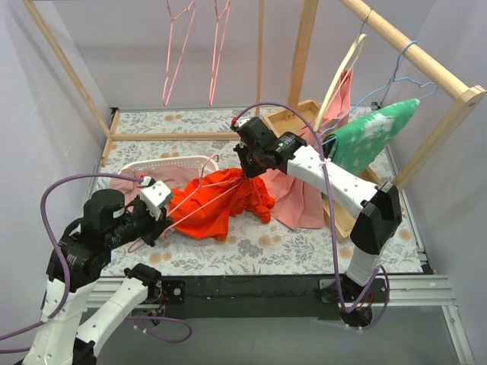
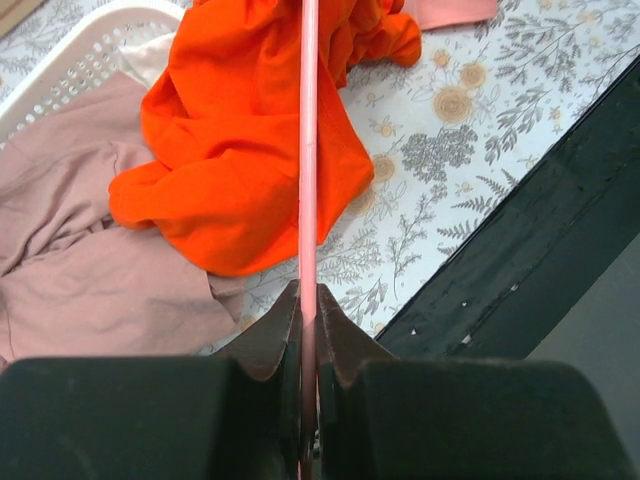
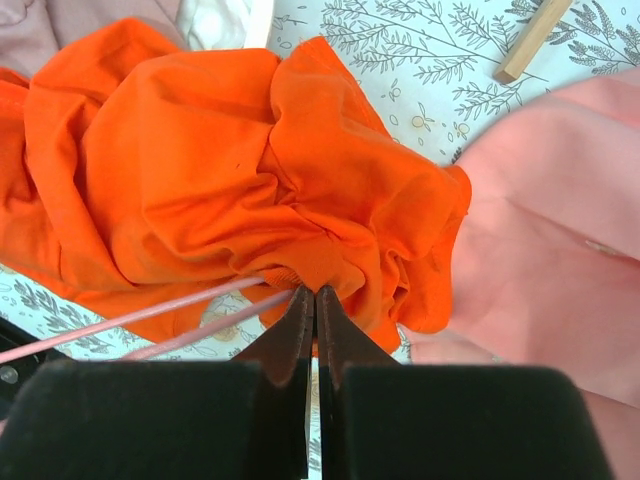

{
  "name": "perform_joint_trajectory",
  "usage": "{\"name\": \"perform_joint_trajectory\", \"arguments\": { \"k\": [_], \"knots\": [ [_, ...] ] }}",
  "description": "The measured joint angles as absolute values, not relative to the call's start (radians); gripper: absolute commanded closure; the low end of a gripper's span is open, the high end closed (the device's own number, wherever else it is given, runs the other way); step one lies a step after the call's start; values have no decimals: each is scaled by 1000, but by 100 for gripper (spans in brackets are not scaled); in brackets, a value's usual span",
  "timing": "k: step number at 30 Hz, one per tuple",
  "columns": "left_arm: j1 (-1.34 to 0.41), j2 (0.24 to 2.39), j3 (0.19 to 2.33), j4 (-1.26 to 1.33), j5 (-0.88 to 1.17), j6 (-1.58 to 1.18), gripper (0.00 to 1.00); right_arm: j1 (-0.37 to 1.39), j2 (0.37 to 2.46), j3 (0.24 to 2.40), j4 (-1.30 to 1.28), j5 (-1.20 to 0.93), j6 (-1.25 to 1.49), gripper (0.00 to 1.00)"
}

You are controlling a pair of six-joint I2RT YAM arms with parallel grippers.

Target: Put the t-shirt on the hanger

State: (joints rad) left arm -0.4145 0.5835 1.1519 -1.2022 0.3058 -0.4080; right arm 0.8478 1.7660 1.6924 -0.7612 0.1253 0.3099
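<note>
The orange-red t-shirt (image 1: 217, 204) lies bunched mid-table, its top pulled up into a peak. My right gripper (image 1: 249, 169) is shut on that peak; in the right wrist view its tips (image 3: 316, 292) pinch a fold of the t-shirt (image 3: 200, 170). The pink wire hanger (image 1: 190, 199) runs from my left gripper (image 1: 161, 222) into the cloth. Seen from the left wrist, the jaws (image 2: 308, 300) are shut on the hanger wire (image 2: 308, 150), which crosses over the t-shirt (image 2: 230, 150). Two hanger wires (image 3: 150, 315) enter under the cloth; the hanger's far end is hidden.
A white basket (image 1: 163, 163) and a dusty-pink cloth (image 1: 125, 186) lie left of the t-shirt. A pink garment (image 1: 300, 198), a wooden tray (image 1: 304, 114) and a green garment (image 1: 373, 137) sit right. Two pink hangers (image 1: 179, 46) hang at the back. The black table edge (image 2: 520, 250) is near.
</note>
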Motion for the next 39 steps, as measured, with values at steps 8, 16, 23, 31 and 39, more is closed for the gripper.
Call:
{"name": "perform_joint_trajectory", "arguments": {
  "k": [8,16,23,31,39],
  "knots": [
    [-414,577,1111,-1135,348,-427,100,892,1884,2054,-886,136,281,99],
    [-414,548,1069,-979,333,-481,100,939,1905,2297,-881,109,255,98],
    [-414,515,954,-694,307,-611,100,994,1855,2284,-834,107,244,95],
    [-419,532,750,-423,331,-746,100,925,1771,2031,-698,86,278,68],
    [-424,530,510,-149,347,-929,100,856,1770,1868,-623,31,326,44]
  ]
}}
